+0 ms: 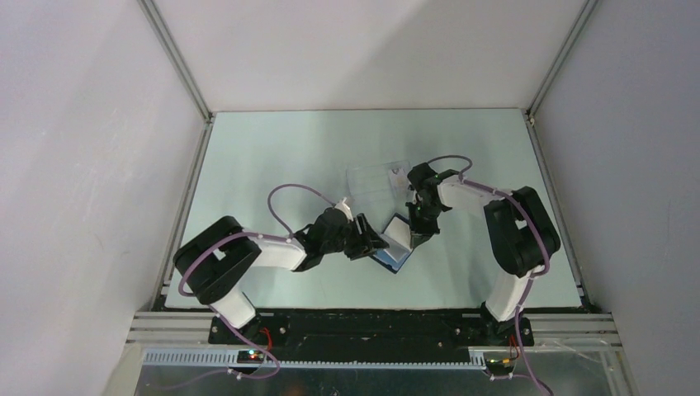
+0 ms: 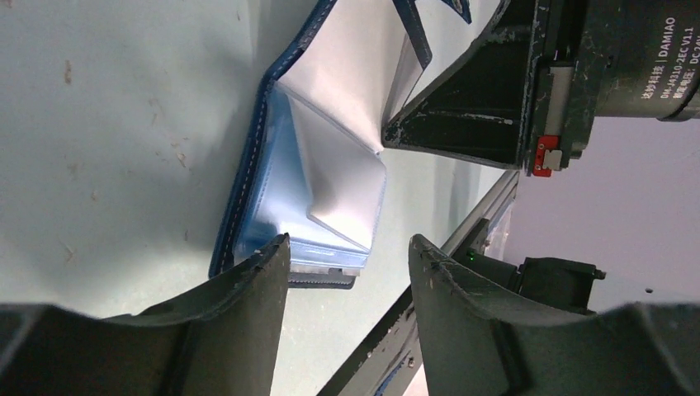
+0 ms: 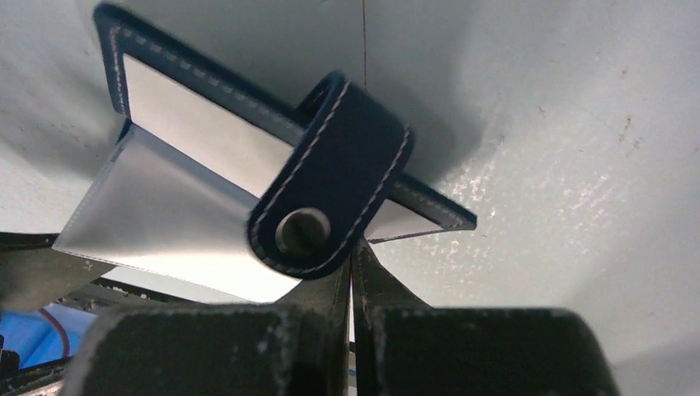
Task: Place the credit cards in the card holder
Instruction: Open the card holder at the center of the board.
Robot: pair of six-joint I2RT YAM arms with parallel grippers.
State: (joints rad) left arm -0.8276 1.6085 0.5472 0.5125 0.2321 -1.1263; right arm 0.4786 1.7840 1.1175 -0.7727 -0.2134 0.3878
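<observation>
A pale, faintly green table top [image 1: 272, 165] sits enclosed by plain white walls at the left [image 1: 82, 165], back [image 1: 363, 49] and right [image 1: 636, 165]. Aluminium frame posts [image 1: 177, 62] run along the corners. Soft, even light shows small brown specks [image 2: 68, 73] on the surface.

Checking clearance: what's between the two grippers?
The card holder, open, lies between the left gripper and right gripper, with nothing else there. The top view shows it.
</observation>
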